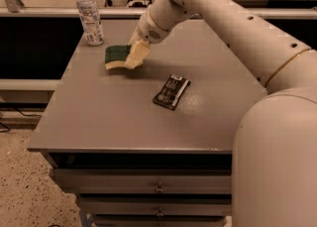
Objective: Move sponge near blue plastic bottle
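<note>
The sponge (116, 56) is held clamped at one end by the gripper (137, 55), already near the blue plastic bottle (90, 13) on the table (124, 122), so lowering it and release are judged left

grey drawer table (124, 122), speckled floor (20, 186)

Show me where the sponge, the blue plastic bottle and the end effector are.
sponge (117, 53), camera view, on its green top.
blue plastic bottle (92, 20), camera view, on its label.
end effector (137, 56), camera view, at the sponge's right end.
</note>
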{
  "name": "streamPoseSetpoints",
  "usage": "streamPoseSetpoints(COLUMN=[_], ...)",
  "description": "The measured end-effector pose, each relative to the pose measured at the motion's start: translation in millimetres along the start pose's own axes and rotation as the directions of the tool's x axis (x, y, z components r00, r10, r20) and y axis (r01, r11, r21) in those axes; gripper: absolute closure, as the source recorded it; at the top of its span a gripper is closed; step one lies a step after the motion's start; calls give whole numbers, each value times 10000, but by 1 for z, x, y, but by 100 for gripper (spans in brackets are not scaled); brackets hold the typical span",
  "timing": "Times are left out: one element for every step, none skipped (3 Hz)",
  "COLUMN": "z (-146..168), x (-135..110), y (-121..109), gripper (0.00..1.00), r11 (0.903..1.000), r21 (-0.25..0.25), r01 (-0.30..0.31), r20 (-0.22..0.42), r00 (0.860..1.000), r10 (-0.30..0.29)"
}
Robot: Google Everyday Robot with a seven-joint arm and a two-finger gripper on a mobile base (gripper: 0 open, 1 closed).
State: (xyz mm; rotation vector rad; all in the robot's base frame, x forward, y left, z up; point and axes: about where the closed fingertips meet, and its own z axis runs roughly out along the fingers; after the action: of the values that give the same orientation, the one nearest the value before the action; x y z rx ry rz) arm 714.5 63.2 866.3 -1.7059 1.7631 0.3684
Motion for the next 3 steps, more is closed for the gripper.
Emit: streamPoseSetpoints(z=[-12,-15,-13], x=[6,12,15], y=[-25,-51,-79], gripper=[100,100,100], r11=[9987,9933,9808], r21=[462,972,1574], r01=[-212,-619,-1152], r20=[111,393,534], r00=[9997,9975,9927], r10=[207,583,1080])
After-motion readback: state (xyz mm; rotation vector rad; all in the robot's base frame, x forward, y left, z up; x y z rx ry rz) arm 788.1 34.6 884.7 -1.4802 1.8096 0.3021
